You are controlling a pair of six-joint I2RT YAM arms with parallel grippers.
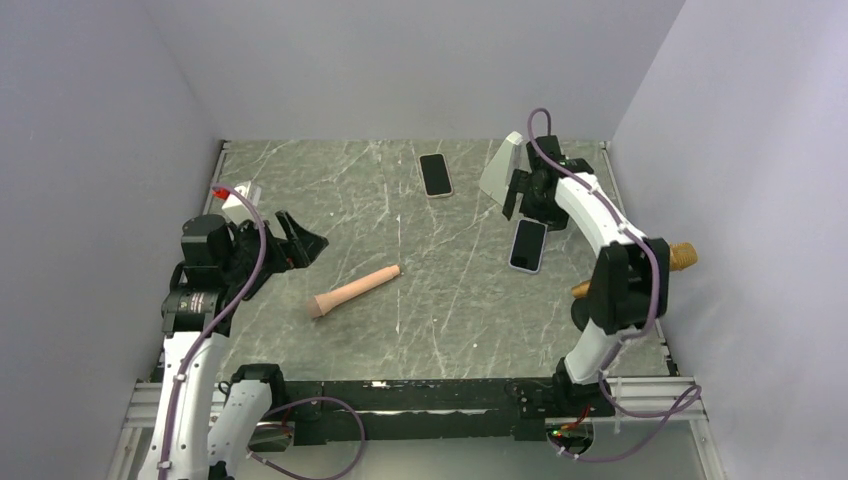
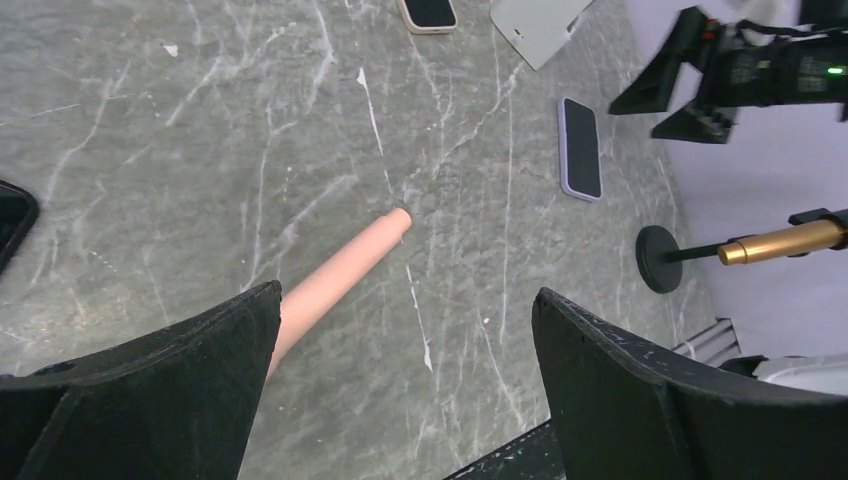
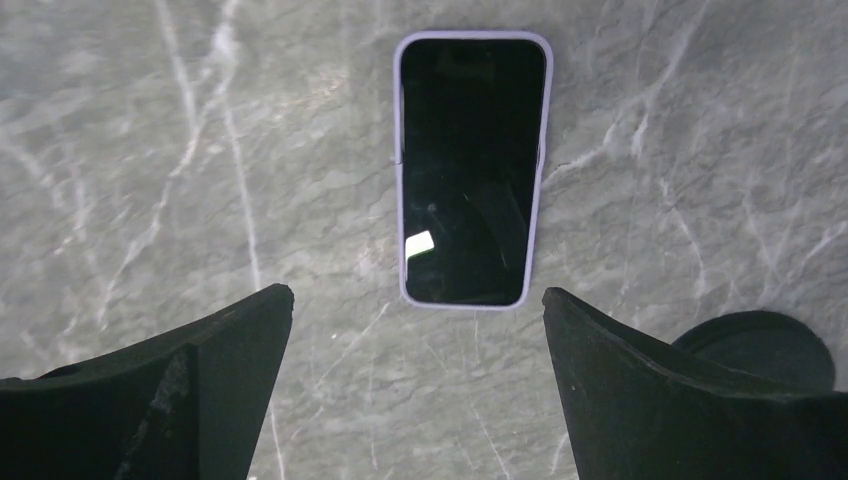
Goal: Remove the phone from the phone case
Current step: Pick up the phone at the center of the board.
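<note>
Nothing of the task looks done so far; the phone (image 3: pixel 472 170) lies flat on the grey marble table (image 1: pixel 300 180), screen up, on the right side, and the lilac phone case (image 3: pixel 401 190) goes all around its edge. What is left, as I judge it, is everything: to take hold of the case, to press or peel the phone out, and to put the two apart.

Nearest, the left arm is bent at the left edge of the table; the left gripper (image 1: pixel 303 238) points toward the middle, its fingers spread as wide as they go and with nothing between them. Just beyond it lies a peach-coloured tapered stick (image 1: pixel 355 291) (a tool for prying, perhaps), which nothing touches.

Farther, the right arm reaches forward and bends down over the phone; the right gripper (image 3: pixel 418 292) hangs above it, jaws fully apart and empty, the phone lined up between the two fingers but well below them. A gold-tipped tool (image 2: pixel 780 240) on a black round stand (image 2: pixel 658 258) is beside this arm.

At the far side lie a second phone (image 1: pixel 435 175) in a pale case, and a white flat piece (image 1: pixel 500 168); I cannot tell what this piece is.
</note>
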